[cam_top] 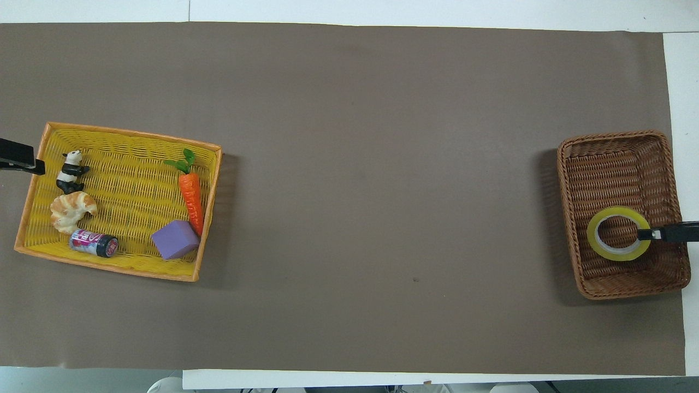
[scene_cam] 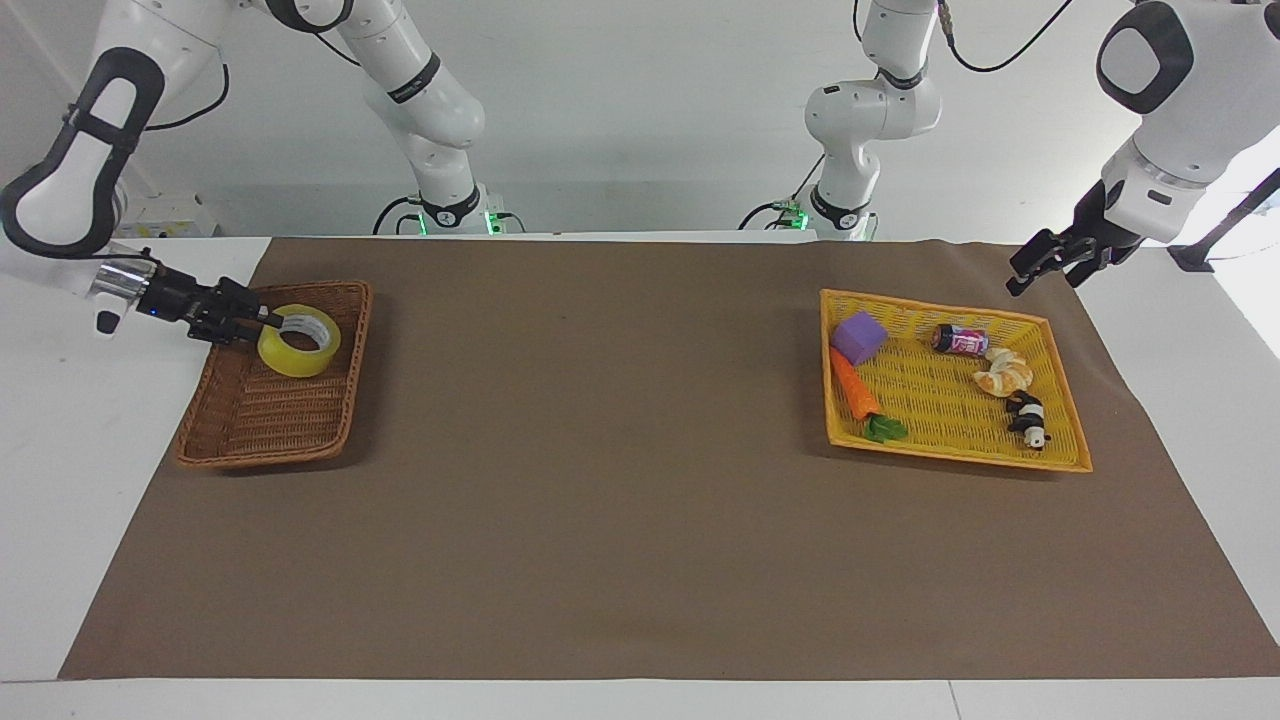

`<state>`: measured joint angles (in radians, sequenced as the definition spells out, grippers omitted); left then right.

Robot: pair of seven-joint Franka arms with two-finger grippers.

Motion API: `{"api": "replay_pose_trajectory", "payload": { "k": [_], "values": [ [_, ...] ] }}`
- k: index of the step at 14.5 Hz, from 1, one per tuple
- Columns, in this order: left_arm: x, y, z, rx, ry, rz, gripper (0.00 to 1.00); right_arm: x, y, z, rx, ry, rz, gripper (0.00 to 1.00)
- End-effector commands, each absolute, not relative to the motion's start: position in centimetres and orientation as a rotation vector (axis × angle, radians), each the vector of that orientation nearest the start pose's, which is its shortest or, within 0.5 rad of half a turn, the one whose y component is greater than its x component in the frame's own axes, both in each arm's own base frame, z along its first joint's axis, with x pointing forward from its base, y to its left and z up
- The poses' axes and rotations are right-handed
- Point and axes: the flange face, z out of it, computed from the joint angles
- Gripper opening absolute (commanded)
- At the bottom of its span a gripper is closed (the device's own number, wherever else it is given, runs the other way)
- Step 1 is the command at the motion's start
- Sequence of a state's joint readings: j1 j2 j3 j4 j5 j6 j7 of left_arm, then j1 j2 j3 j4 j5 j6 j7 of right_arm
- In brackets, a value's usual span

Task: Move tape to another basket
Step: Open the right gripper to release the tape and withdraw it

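Note:
The yellow tape roll (scene_cam: 292, 361) is low inside the dark brown wicker basket (scene_cam: 262, 456), in the part nearer to the robots. My right gripper (scene_cam: 266, 322) reaches in over the basket's edge and is shut on the roll's wall, one finger inside the ring. In the overhead view the tape (cam_top: 596, 244) lies within the basket (cam_top: 617, 136), and only the grippers' tips show. My left gripper (scene_cam: 1040, 268) is open and empty, raised above the table beside the yellow basket.
The flat yellow basket (scene_cam: 1000, 458) at the left arm's end holds a purple cube (scene_cam: 860, 336), a carrot (scene_cam: 855, 388), a can (scene_cam: 960, 340), a croissant (scene_cam: 1003, 372) and a panda figure (scene_cam: 1028, 418). Brown paper covers the table.

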<state>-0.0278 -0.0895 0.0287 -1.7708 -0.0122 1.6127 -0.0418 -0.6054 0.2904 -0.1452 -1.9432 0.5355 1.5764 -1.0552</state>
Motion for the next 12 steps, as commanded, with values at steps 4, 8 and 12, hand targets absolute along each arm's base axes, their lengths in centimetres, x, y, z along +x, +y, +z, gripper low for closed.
{"api": "replay_pose_trajectory", "payload": {
  "k": [4,8,12],
  "values": [
    [51.9,-3.6,59.3,-3.102,0.058,0.157,1.0,47.9,-28.0,40.0,-2.584,-0.476,0.053,0.99],
    [52.1,-2.8,59.2,-3.107,0.023,0.134,1.0,50.9,-21.5,49.5,-2.791,-0.634,0.031,0.99],
    [52.1,-2.5,59.1,-3.106,0.012,0.133,1.0,52.9,-14.9,55.9,-2.942,-0.398,0.05,0.99]
  ]
}}
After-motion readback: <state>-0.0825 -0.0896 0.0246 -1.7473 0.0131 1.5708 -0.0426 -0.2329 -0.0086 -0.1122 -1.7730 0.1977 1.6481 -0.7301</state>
